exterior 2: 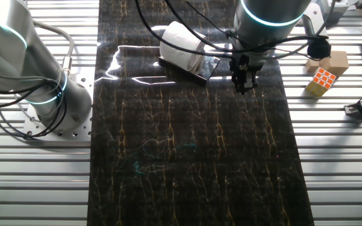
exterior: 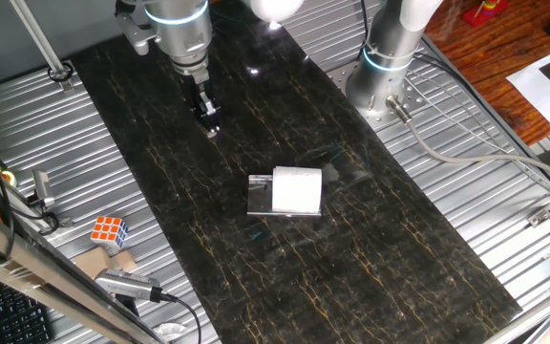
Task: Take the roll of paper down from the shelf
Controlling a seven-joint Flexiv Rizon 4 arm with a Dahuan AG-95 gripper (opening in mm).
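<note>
The white roll of paper (exterior: 297, 189) lies on its side on the low shiny metal shelf (exterior: 259, 197) in the middle of the dark marbled mat. In the other fixed view the roll (exterior 2: 180, 45) rests on the shelf (exterior 2: 205, 71) near the mat's far edge. My gripper (exterior: 210, 126) points down over the mat, off to one side of the roll and well clear of it. It also shows in the other fixed view (exterior 2: 244, 85), beside the shelf's corner. Its fingers stand close together and hold nothing.
A coloured puzzle cube (exterior: 109, 230) and wooden blocks (exterior 2: 335, 61) lie on the ribbed metal table beside the mat. A second arm's base (exterior: 385, 67) stands at the mat's other edge, with cables trailing from it. A camera stand rod (exterior: 41, 43) rises at one corner.
</note>
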